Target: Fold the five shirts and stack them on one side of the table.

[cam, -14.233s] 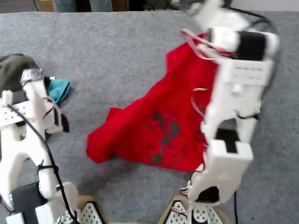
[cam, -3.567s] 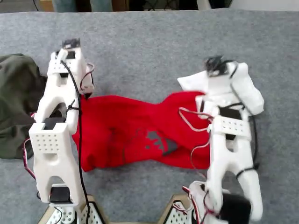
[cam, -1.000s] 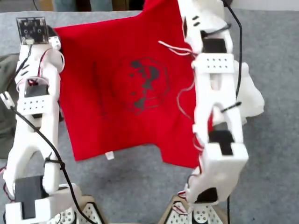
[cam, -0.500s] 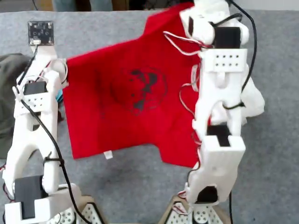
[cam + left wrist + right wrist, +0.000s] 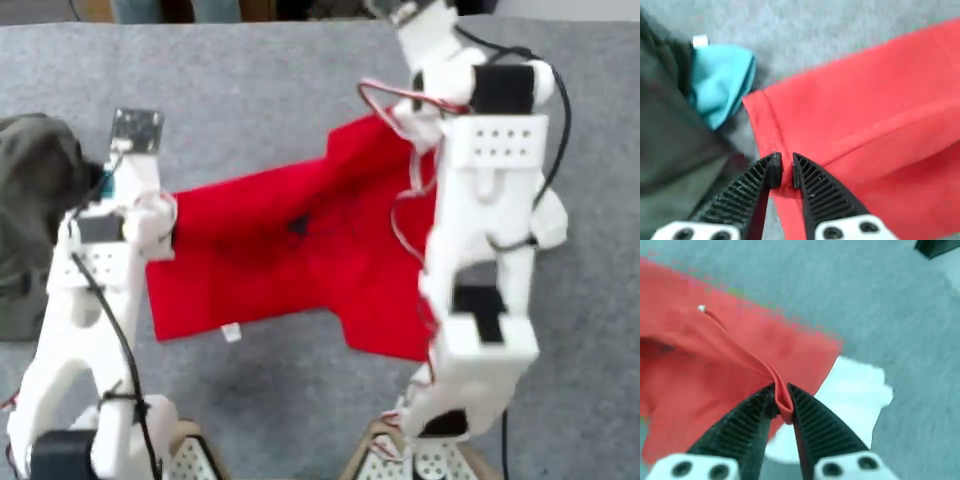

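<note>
A red shirt [image 5: 300,255] with a dark print hangs between both arms, its lower part lying on the grey table [image 5: 250,90]. My left gripper [image 5: 783,170] is shut on the red shirt [image 5: 865,115] at its hemmed edge, at the shirt's left end in the high view. My right gripper [image 5: 782,400] is shut on a fold of the red shirt [image 5: 715,365], at the shirt's far right corner in the high view. A white shirt [image 5: 850,390] lies under the right arm [image 5: 490,200].
A dark olive garment [image 5: 35,200] lies heaped at the table's left edge, with a teal garment [image 5: 720,82] beside it close to my left gripper. The white shirt [image 5: 550,215] pokes out at the right of the right arm. Both arm bases stand at the near edge.
The right arm has come down a little and the left has risen a little, the right toward the near side with the red shirt. The shirt, held up and spread before, now sags and its lower part lies on the table.
</note>
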